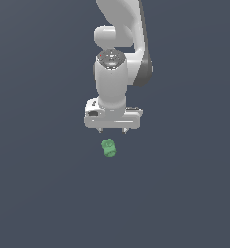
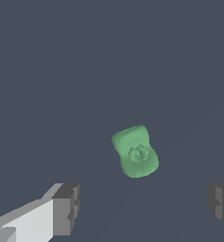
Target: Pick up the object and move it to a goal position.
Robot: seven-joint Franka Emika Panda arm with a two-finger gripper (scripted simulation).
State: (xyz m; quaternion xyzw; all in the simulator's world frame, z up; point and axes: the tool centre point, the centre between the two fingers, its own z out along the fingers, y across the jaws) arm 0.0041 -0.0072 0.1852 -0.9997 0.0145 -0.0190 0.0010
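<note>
The table [image 1: 34, 193] is one flat, dark slate-blue expanse that fills both views, with no edge, wall or other part of the room to be seen. My white arm [image 1: 121, 43] reaches down over it, and my hand [image 1: 112, 131] is spread wide open, holding nothing. The small green object [image 1: 108, 148] lies on the table just in front of my fingertips [image 2: 66, 208], apart from them.
</note>
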